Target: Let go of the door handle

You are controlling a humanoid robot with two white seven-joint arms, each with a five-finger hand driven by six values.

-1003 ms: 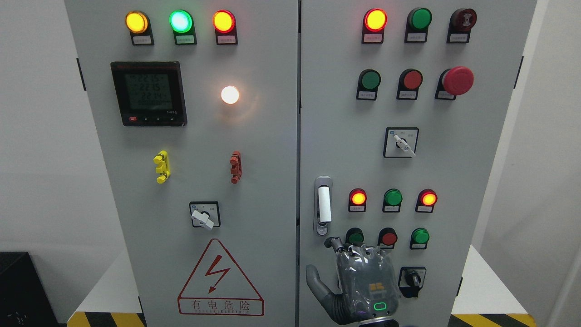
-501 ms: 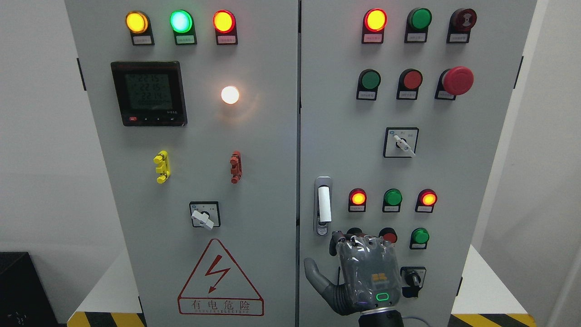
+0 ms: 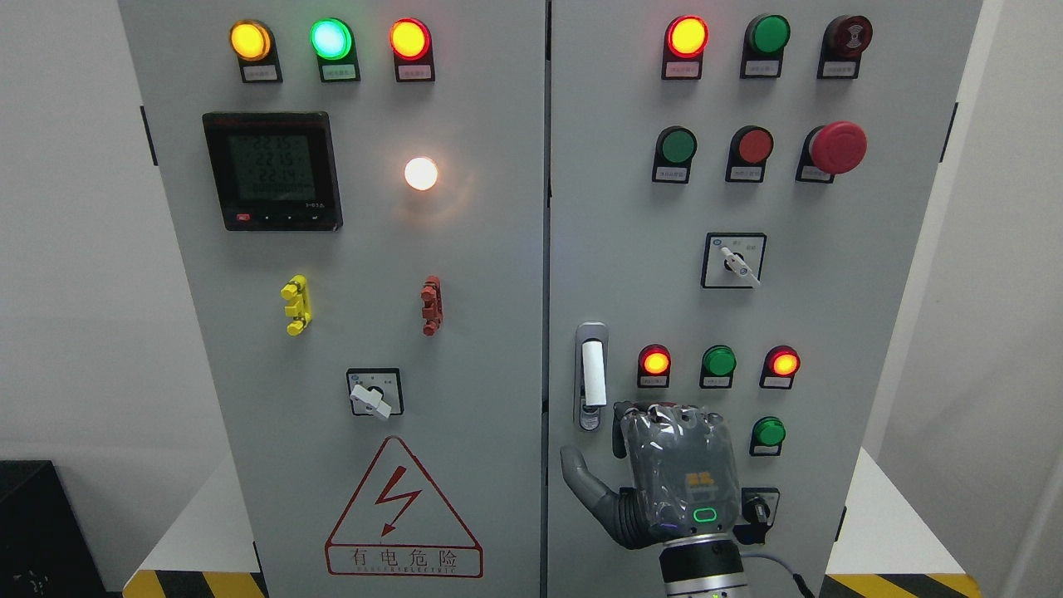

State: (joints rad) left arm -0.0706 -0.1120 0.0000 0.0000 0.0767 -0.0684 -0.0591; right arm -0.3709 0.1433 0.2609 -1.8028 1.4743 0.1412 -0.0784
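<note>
The door handle [image 3: 592, 375] is a white vertical lever in a silver frame on the left edge of the right cabinet door [image 3: 631, 249]. It stands upright and nothing holds it. My right hand [image 3: 671, 467] comes up from the bottom edge, back toward the camera. It is just below and to the right of the handle and does not touch it. Its thumb [image 3: 581, 482] is spread out to the left, its fingers bend loosely toward the panel, and it holds nothing. The left arm is out of view.
Lit lamps [image 3: 655, 363], push buttons [image 3: 769, 433] and a rotary switch [image 3: 754, 508] surround the hand on the right door. A red emergency button [image 3: 837, 147] sticks out higher up. The left door [image 3: 374, 249] carries a meter [image 3: 272, 171], a switch [image 3: 372, 394] and a warning triangle [image 3: 403, 511].
My right hand has risen along the right door and drifted slightly right. It now covers the green and red buttons below the lamp row, with its fingertips level with the handle's lower end.
</note>
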